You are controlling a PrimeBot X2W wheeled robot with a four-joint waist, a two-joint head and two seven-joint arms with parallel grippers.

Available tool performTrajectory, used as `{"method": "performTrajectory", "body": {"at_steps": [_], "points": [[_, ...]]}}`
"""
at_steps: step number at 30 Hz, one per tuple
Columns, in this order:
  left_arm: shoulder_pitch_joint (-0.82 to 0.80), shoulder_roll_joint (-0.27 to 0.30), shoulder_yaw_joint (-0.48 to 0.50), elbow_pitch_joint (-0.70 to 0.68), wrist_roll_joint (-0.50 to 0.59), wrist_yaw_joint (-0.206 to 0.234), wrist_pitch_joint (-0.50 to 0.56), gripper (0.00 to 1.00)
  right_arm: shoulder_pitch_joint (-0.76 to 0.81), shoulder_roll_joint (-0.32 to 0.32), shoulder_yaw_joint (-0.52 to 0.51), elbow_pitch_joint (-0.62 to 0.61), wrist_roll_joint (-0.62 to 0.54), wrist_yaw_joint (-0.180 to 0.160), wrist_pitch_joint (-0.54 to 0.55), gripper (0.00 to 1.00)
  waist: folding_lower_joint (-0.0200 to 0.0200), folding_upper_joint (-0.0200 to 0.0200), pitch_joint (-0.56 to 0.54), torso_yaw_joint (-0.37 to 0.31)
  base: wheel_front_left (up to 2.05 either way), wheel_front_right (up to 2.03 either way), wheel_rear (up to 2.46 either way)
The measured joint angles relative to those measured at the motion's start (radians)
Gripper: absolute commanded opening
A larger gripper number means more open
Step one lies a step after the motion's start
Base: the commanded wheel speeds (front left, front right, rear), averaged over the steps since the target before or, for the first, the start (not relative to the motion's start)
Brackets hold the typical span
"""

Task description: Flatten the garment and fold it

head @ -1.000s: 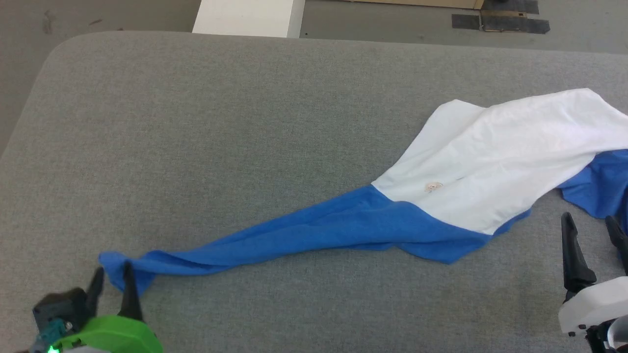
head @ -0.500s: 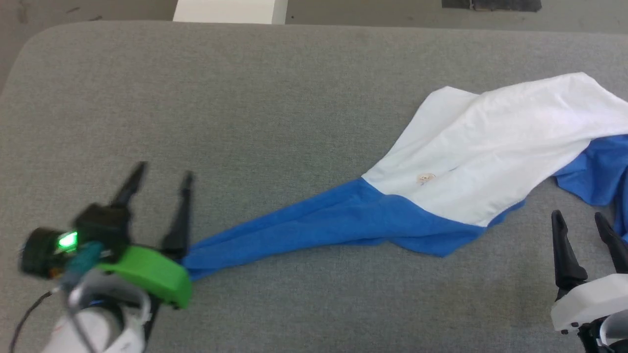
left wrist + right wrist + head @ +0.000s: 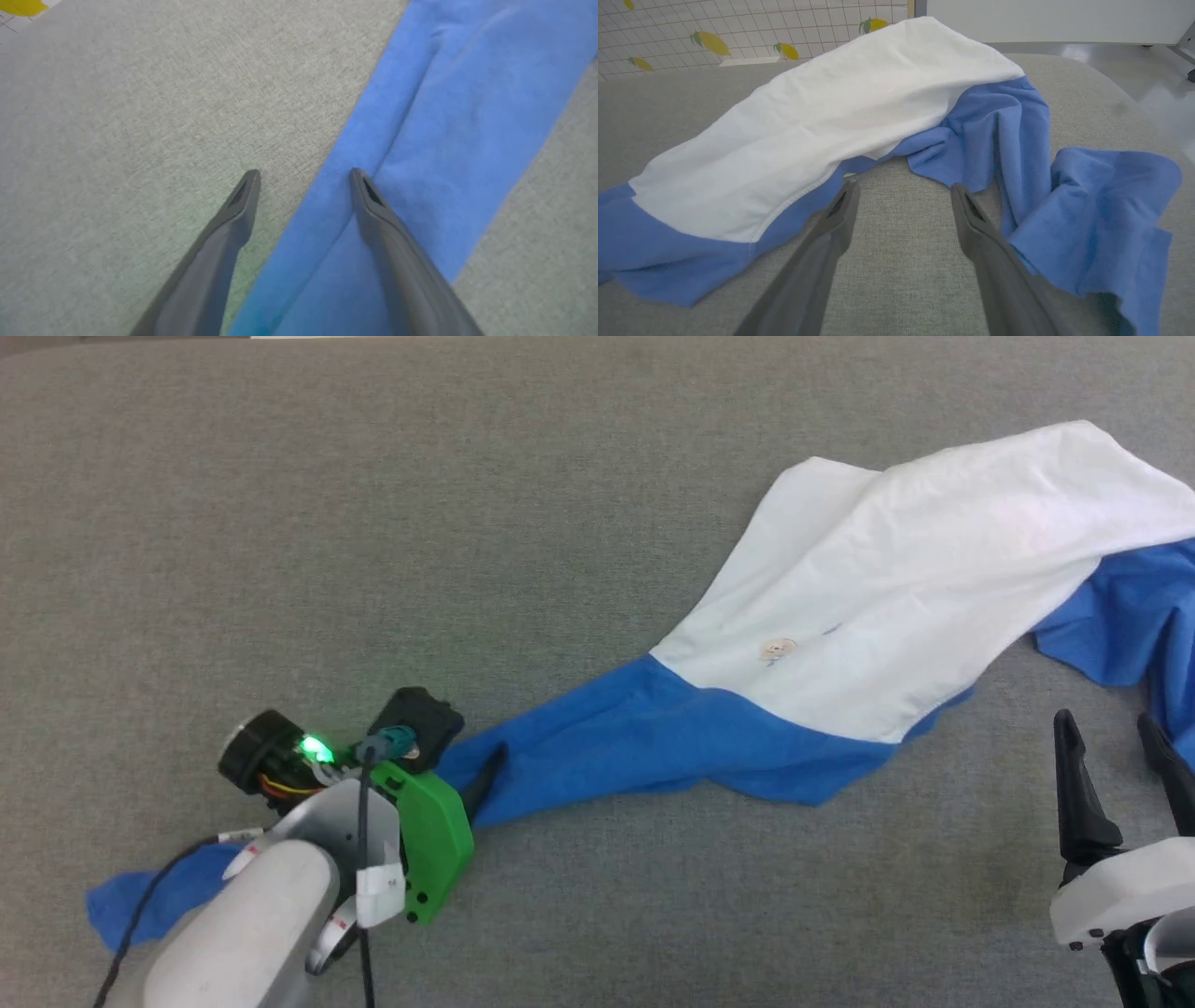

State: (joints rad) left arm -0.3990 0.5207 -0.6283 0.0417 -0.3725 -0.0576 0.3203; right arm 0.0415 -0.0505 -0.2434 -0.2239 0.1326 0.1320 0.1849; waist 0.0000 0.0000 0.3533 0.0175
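the garment lies on the grey table, white body at right, one blue sleeve drawn out as a long strip toward the lower left, its end beside the pale left forearm. the left wrist view shows the left tool spread wide, one finger above the sleeve, the other above bare table; in the head view the wrist hides most of this. the right wrist view shows the right tool wide and empty, the second sleeve crumpled just beside it, near the table's rounded corner. bare table extends left and beyond. a second ago the left tool was at the sleeve end, half open.
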Motion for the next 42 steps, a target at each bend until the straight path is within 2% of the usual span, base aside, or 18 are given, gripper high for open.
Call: {"method": "performTrajectory", "body": {"at_steps": [2, 3, 4, 5, 6, 10, 14, 17, 20, 26, 29, 31, 32, 33, 34, 35, 38, 42], "points": [[-0.008, -0.01, -0.018, 0.03, -0.031, -0.023, 0.037, 1.0, 0.0, 0.0, -0.001, 0.0, 0.0, 0.0, 0.0, 1.0, 0.0, 0.0, 0.003, -0.007, 0.0, 0.0, 0.0], [-0.027, -0.011, -0.038, 0.045, -0.07, -0.04, 0.089, 1.0, 0.0, 0.0, -0.002, 0.0, 0.0, 0.0, 0.001, 1.0, 0.0, 0.0, 0.003, -0.014, 0.0, 0.0, 0.0], [-0.035, -0.008, -0.046, 0.047, -0.085, -0.044, 0.106, 0.96, 0.0, 0.0, -0.002, 0.0, 0.0, 0.0, 0.001, 1.0, 0.0, 0.0001, 0.002, -0.015, 0.0, 0.0, 0.0], [-0.04, -0.006, -0.053, 0.047, -0.092, -0.047, 0.114, 0.25, 0.0, 0.0, -0.002, 0.0, 0.0, 0.0, 0.001, 1.0, 0.0, 0.0, 0.001, -0.016, 0.0, 0.0, 0.0], [-0.044, -0.004, -0.063, 0.048, -0.098, -0.048, 0.122, 0.0, 0.0, 0.0, -0.002, 0.0, 0.0, 0.0, 0.001, 1.0, 0.0, 0.0, 0.0, -0.016, 0.0, 0.0, 0.0], [-0.058, 0.007, -0.113, 0.053, -0.108, -0.065, 0.134, 0.0, 0.0, 0.0, 0.001, 0.001, 0.0, 0.0, 0.001, 1.0, 0.0, 0.0001, -0.003, -0.014, 0.0, 0.0, 0.0], [-0.057, 0.004, -0.101, 0.068, -0.11, -0.057, 0.051, 0.0, 0.0, 0.0, 0.004, 0.002, 0.0, 0.0, 0.001, 1.0, 0.0, 0.0, -0.011, -0.009, 0.0, 0.0, 0.0], [-0.043, -0.003, -0.032, 0.062, -0.147, 0.001, -0.022, 0.0, 0.001, 0.0, 0.007, 0.002, 0.0, 0.0, 0.005, 1.0, 0.0, 0.0, -0.022, -0.007, 0.0, 0.0, 0.0], [-0.012, 0.013, 0.061, 0.008, -0.202, 0.059, -0.073, 0.0, 0.002, 0.0, 0.008, 0.002, 0.0, 0.0, 0.009, 1.0, 0.0, 0.0, -0.035, -0.006, 0.0, 0.0, 0.0], [0.098, 0.124, 0.255, -0.107, -0.272, 0.189, -0.134, 0.0, 0.01, 0.0, 0.005, -0.003, 0.002, 0.0, 0.01, 1.0, 0.0, 0.0, -0.04, -0.011, 0.0, 0.0, 0.0], [0.149, 0.152, 0.33, -0.112, -0.287, 0.245, -0.173, 0.0, 0.019, 0.0, 0.003, -0.002, 0.009, 0.0, 0.01, 1.0, 0.0, 0.0, -0.034, -0.013, 0.0, 0.0, 0.0], [0.167, 0.174, 0.347, -0.082, -0.257, 0.275, -0.207, 0.0, 0.02, 0.0, 0.004, -0.002, 0.009, 0.0, 0.01, 1.0, 0.0, 0.0, -0.029, -0.014, 0.0, 0.0, 0.0], [0.169, 0.175, 0.353, -0.064, -0.247, 0.288, -0.225, 0.08, 0.02, 0.0, 0.005, -0.002, 0.009, 0.0, 0.011, 1.0, 0.0, 0.0, -0.027, -0.014, 0.0, 0.0, 0.0], [0.169, 0.174, 0.353, -0.041, -0.23, 0.296, -0.245, 0.31, 0.02, 0.0, 0.006, -0.002, 0.009, 0.0, 0.013, 1.0, 0.0, 0.0, -0.025, -0.015, 0.0, 0.0, 0.0], [0.168, 0.169, 0.351, -0.02, -0.22, 0.298, -0.262, 0.7, 0.02, 0.0, 0.007, -0.002, 0.008, 0.0, 0.014, 1.0, 0.0, 0.0, -0.024, -0.016, 0.0, 0.0, 0.0], [0.167, 0.156, 0.35, -0.007, -0.22, 0.298, -0.277, 1.0, 0.02, 0.0, 0.009, -0.002, 0.008, 0.0, 0.017, 1.0, 0.0, 0.0, -0.024, -0.017, 0.0, 0.0, 0.0], [0.156, 0.084, 0.353, 0.013, -0.231, 0.298, -0.352, 1.0, 0.019, 0.0, 0.01, -0.001, 0.008, 0.0, 0.021, 1.0, 0.0, 0.0, -0.028, -0.019, 0.0, 0.0, 0.0], [0.149, 0.025, 0.362, -0.013, -0.237, 0.299, -0.453, 1.0, 0.019, 0.0, 0.014, 0.002, 0.008, 0.0, 0.023, 1.0, 0.0, 0.0, -0.041, -0.02, 0.0, 0.0, 0.0]]}}
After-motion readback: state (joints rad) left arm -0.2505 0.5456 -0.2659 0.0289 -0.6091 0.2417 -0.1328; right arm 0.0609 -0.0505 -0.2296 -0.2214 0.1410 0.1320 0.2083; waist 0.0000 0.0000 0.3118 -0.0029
